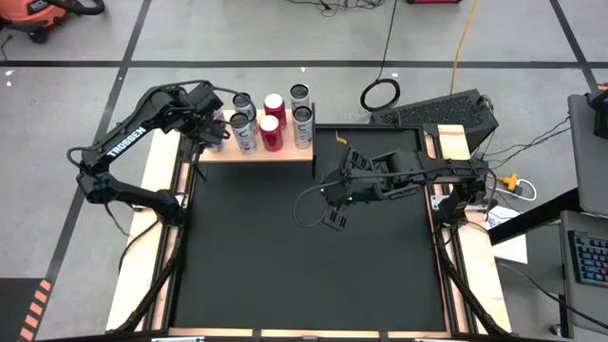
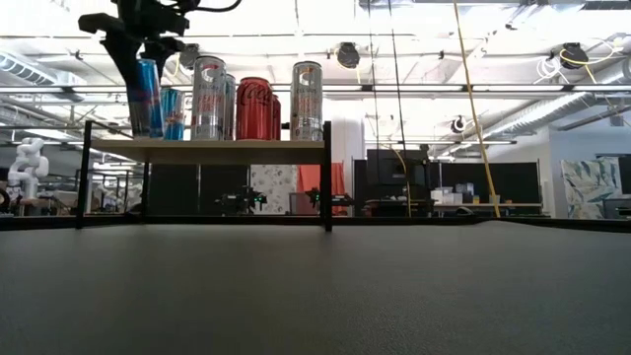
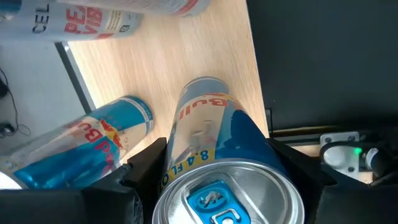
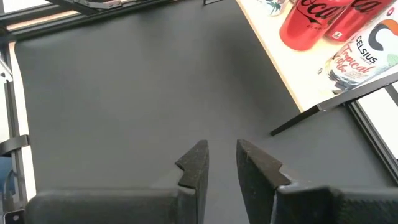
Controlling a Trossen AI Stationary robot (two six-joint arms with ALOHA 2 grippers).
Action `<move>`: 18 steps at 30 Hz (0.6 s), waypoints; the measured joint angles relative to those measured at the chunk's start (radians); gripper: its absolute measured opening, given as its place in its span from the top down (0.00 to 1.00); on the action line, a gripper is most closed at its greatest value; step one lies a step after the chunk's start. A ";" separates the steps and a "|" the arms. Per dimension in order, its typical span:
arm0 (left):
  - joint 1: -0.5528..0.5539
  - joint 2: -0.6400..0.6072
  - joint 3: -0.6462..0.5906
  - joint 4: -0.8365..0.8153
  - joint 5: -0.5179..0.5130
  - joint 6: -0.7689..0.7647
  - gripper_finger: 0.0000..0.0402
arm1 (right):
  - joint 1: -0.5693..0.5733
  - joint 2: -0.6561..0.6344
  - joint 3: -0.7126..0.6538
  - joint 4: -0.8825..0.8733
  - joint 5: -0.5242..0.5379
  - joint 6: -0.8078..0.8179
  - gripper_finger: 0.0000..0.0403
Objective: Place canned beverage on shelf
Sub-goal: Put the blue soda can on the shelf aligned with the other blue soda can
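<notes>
At the 9 o'clock end of the shelf (image 1: 275, 155), seen from above: the left gripper (image 1: 207, 123), clamped from both sides on a blue can (image 3: 214, 143). Upright can, held near its top, pull-tab facing the wrist camera. In the low view, base of the blue can (image 2: 148, 94) level with the board of the shelf (image 2: 246, 146); resting on the wood or just above it, impossible to say.

Just beside it, toward 12 o'clock: a second blue can (image 3: 81, 149), standing free on the board (same brand, as far as the printing shows).

Further toward 3 o'clock along the shelf, in two rows: silver cans (image 1: 244, 131), then red cans (image 1: 272, 133), then again silver at the 3 o'clock end. All upright, close together, some touching.

Below the shelf in the high view: a black mat (image 1: 285, 275), covering the table.

Near the middle of the mat, a little toward 2 o'clock: the right gripper (image 1: 337, 217), well apart from the shelf. Fingers (image 4: 196, 165) slightly parted, with a narrow gap and nothing between them, pointing down at the mat.
</notes>
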 joint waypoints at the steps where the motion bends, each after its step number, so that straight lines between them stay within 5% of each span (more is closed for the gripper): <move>1: 0.000 0.000 0.000 0.000 0.000 -0.019 0.43 | 0.000 0.000 0.000 0.000 0.000 0.000 0.83; 18: 0.006 -0.004 0.000 0.000 -0.039 -0.128 0.37 | 0.000 0.000 0.000 0.000 0.000 0.000 0.83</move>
